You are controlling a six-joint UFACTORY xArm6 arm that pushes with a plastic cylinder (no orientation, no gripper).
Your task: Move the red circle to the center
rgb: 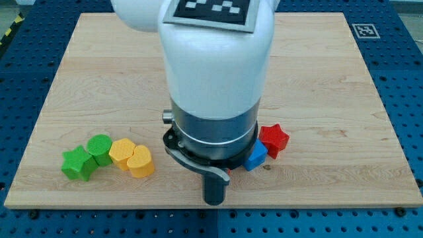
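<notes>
My tip [213, 201] rests on the wooden board [99, 79] near its bottom edge, at the view's bottom centre. The arm's white and grey body fills the middle of the view and hides the red circle. A red star [274, 139] shows to the right of the arm. Part of a blue block [256, 157] shows just left of the star, touching it. The rest of that cluster is hidden behind the arm.
At the bottom left sit a green star [78, 163], a green circle [100, 147], a yellow block [121, 151] and a yellow heart [141, 161], all touching in a row. A marker tag [365, 30] lies at the top right corner.
</notes>
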